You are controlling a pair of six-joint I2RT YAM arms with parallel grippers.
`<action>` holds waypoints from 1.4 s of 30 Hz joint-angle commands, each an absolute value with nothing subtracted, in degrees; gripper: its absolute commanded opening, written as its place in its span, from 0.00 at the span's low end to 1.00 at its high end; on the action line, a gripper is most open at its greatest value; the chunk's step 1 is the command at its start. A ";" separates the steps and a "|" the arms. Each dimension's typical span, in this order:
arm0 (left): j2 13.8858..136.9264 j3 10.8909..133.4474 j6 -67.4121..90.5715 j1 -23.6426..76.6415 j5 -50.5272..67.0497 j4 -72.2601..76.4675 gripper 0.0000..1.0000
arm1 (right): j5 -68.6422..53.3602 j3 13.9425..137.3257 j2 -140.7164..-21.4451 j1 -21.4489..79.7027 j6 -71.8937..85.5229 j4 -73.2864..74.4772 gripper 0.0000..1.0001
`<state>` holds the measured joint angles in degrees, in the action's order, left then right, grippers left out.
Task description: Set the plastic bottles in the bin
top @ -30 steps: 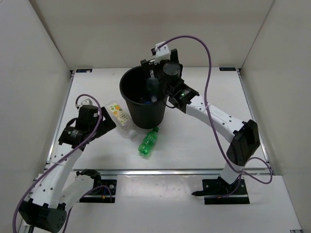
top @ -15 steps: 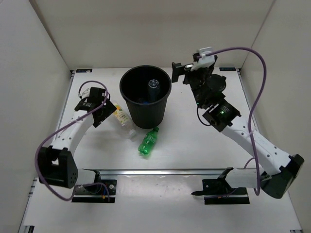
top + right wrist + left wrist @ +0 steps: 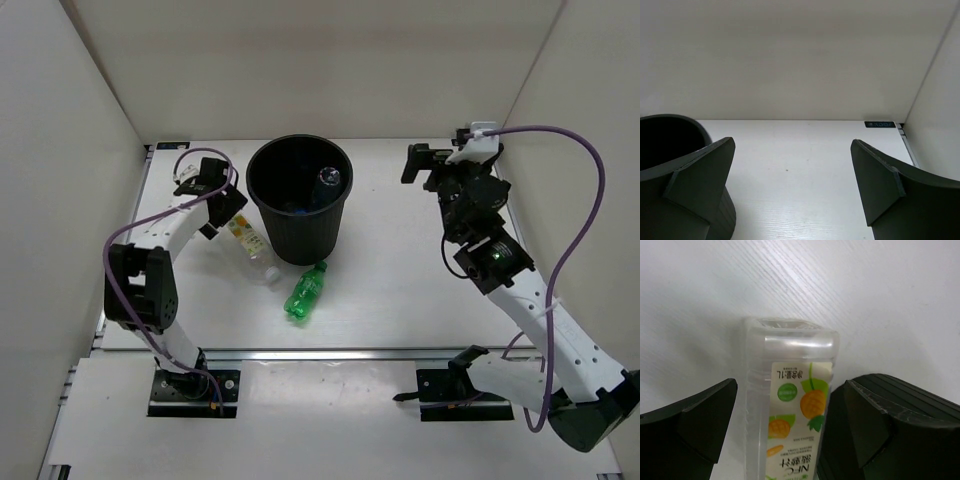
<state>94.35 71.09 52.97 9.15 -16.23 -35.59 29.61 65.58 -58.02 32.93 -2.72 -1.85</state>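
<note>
A white table (image 3: 400, 290) is enclosed on three sides by a pale back wall (image 3: 320, 70), a left side wall (image 3: 60, 200) and a right side wall (image 3: 575, 60). Its near edge is bordered by a silver metal rail (image 3: 330, 353), in front of which a white board (image 3: 320, 430) is laid. A small dark label plate (image 3: 172, 146) is fixed at the table's far left corner, and a second label plate (image 3: 879, 124) is seen at the far right corner, close to the right wall.

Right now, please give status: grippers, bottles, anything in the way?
Left gripper open, astride yellow-orange label bottle beside bin. Right gripper open, empty, right of bin. Green bottle lies on table; one clear bottle in bin. Nothing seen in the way.
</note>
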 commanded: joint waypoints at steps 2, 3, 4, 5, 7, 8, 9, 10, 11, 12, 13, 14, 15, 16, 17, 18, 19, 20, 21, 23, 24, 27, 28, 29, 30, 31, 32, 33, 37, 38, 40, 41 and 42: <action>97.72 74.87 52.82 10.11 -18.46 -37.70 0.99 | 30.06 63.90 -54.24 29.27 2.19 -2.29 0.99; 99.13 75.93 52.91 10.19 -18.63 -38.58 0.99 | 29.54 63.11 -53.27 27.70 3.68 -2.89 0.99; 100.45 76.29 52.65 10.28 -18.11 -38.76 0.99 | 28.40 62.32 -53.17 26.73 4.13 -3.16 0.99; 101.68 76.81 52.65 10.28 -18.02 -39.11 0.99 | 27.17 61.88 -52.13 25.50 4.65 -3.16 0.99; 103.26 77.52 51.95 10.46 -17.41 -38.85 0.99 | 26.63 61.18 -51.42 24.27 5.18 -2.64 0.99; 104.32 78.13 51.60 10.89 -17.40 -39.89 0.99 | 26.89 61.26 -51.42 23.74 5.27 -2.29 0.99; 104.94 78.40 51.33 11.51 -17.92 -39.73 0.99 | 27.24 61.09 -51.50 23.64 5.62 -2.20 1.00; 105.20 78.49 51.24 11.34 -18.54 -40.51 0.99 | 27.25 61.00 -51.59 23.21 5.62 -1.85 0.99; 105.29 78.05 51.15 12.03 -18.54 -41.30 0.99 | 27.33 61.08 -51.59 22.94 5.62 -1.67 0.99; 105.21 76.83 51.24 12.04 -18.89 -41.22 0.96 | 27.51 60.91 -51.85 23.03 6.06 -1.58 0.99; 104.68 75.95 51.41 11.69 -17.94 -40.96 0.89 | 27.42 60.56 -51.86 23.11 5.89 -1.67 0.99; 103.72 75.07 51.33 11.43 -16.89 -40.52 0.84 | 27.33 60.21 -51.59 23.20 5.80 -1.84 0.99; 102.93 74.36 51.59 10.73 -16.96 -40.43 0.75 | 27.60 60.12 -51.24 23.38 5.89 -2.45 0.99; 101.27 73.75 51.50 10.46 -16.53 -40.17 0.72 | 26.81 59.60 -51.24 23.55 5.19 -2.98 0.99; 99.34 73.48 51.50 9.76 -16.18 -40.51 0.65 | 26.37 59.33 -51.07 23.73 4.92 -2.99 0.99; 96.97 73.39 51.59 9.49 -16.96 -40.95 0.62 | 26.28 59.85 -51.41 23.73 5.01 -2.90 0.99; 95.20 73.48 51.16 9.41 -17.57 -41.22 0.62 | 26.45 59.94 -52.03 23.73 5.01 -1.51 1.00; 92.75 73.65 50.98 9.40 -18.36 -40.79 0.62 | 26.89 60.12 -52.12 24.34 5.10 -0.10 1.00; 89.59 74.17 50.19 9.67 -19.07 -41.39 0.63 | 27.68 60.38 -52.38 25.04 4.75 -0.09 0.99; 85.62 76.19 48.96 10.37 -24.58 -43.85 0.63 | 29.44 59.42 -51.86 26.54 4.04 -0.26 0.99; 82.73 77.85 48.43 10.98 -27.13 -44.64 0.63 | 29.97 58.72 -51.16 26.89 3.61 -0.09 0.99; 77.10 86.53 45.62 12.30 -34.32 -44.65 0.60 | 29.97 57.66 -49.66 27.33 4.30 3.68 0.99; 75.86 88.92 43.53 14.13 -38.37 -44.30 0.59 | 29.88 57.48 -49.22 27.33 4.74 4.13 0.99; 75.50 93.64 41.16 16.93 -40.41 -44.04 0.58 | 29.80 57.39 -48.96 27.42 5.01 4.74 0.99; 75.50 95.95 39.39 19.05 -44.95 -41.16 0.59 | 29.97 56.87 -48.78 27.68 5.01 4.83 0.99; 75.24 98.76 34.07 22.90 -46.74 -35.56 0.63 | 29.88 56.26 -48.34 27.86 5.36 4.57 0.99; 74.45 100.01 28.36 26.77 -46.32 -27.94 0.64 | 30.14 55.99 -47.73 28.30 5.36 4.48 0.99; 74.36 99.93 23.08 31.33 -47.62 -24.12 0.60 | 29.80 55.46 -47.20 28.30 5.97 4.57 0.99; 78.81 102.03 7.51 41.39 -58.07 -4.25 0.63 | 27.43 53.18 -46.14 29.00 7.91 5.88 0.99; 81.36 104.22 5.73 42.01 -58.10 -3.17 0.64 | 27.86 52.91 -46.14 29.79 8.08 6.67 0.99; 84.79 107.31 6.33 41.31 -55.91 -4.74 0.65 | 28.12 52.82 -46.05 29.97 8.96 7.47 0.99; 85.95 106.97 6.85 40.87 -54.94 -4.31 0.67 | 27.69 52.21 -46.23 30.32 8.70 7.56 0.99; 86.83 106.27 6.86 40.61 -54.50 -4.22 0.68 | 26.90 52.38 -45.80 30.93 9.31 7.73 0.99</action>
<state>81.97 107.11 12.64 41.30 -52.53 -7.11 28.10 52.56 -46.54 29.67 7.40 7.51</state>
